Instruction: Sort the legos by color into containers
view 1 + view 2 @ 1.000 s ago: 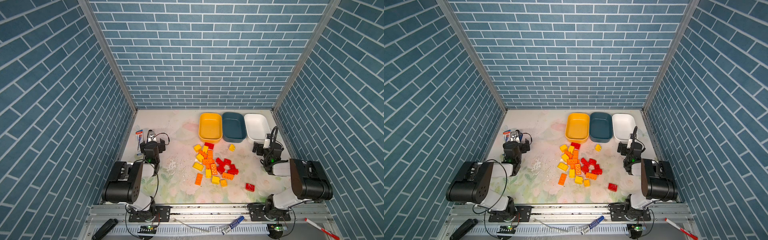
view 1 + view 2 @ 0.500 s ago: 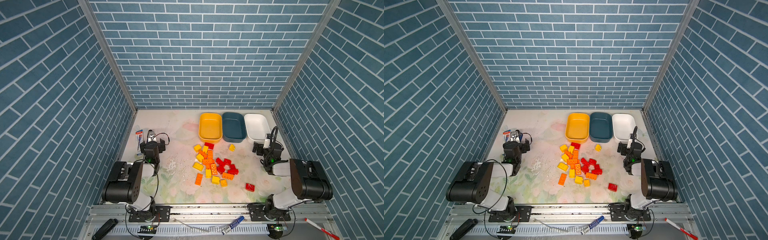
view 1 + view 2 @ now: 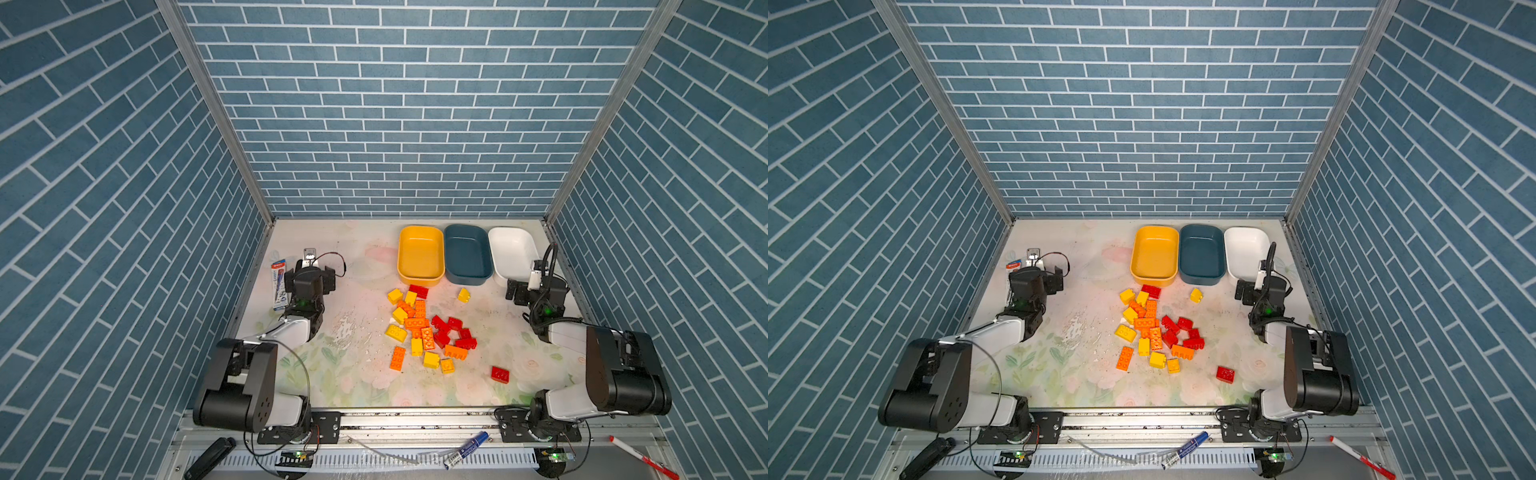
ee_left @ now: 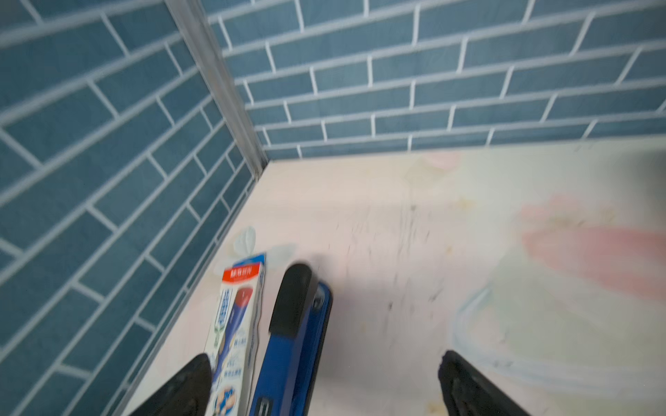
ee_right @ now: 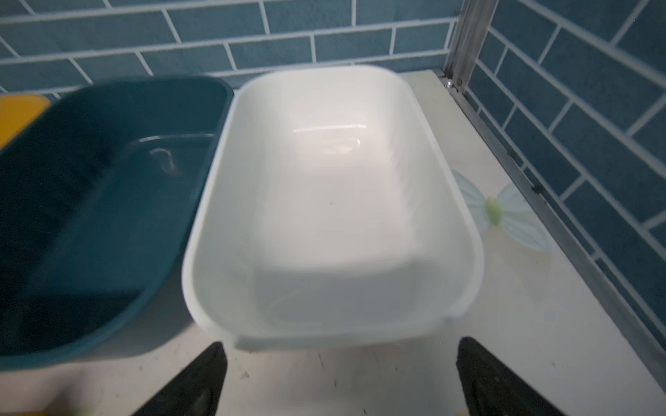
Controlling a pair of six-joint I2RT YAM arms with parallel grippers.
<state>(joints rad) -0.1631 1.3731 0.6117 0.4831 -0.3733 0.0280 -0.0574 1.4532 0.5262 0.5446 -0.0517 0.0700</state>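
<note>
Both arms had moved in the last second, but no brick had shifted. My left pincer stood wide apart and empty at the far left of the tabletop, above a blue stapler and a small box, well apart from the legos. My right pincer, also apart and empty, faced the white tub at the far right. The legos lay heaped in the middle, just near of the yellow tub and teal tub. All three tubs were bare, so I judged the sorting not yet begun.
</note>
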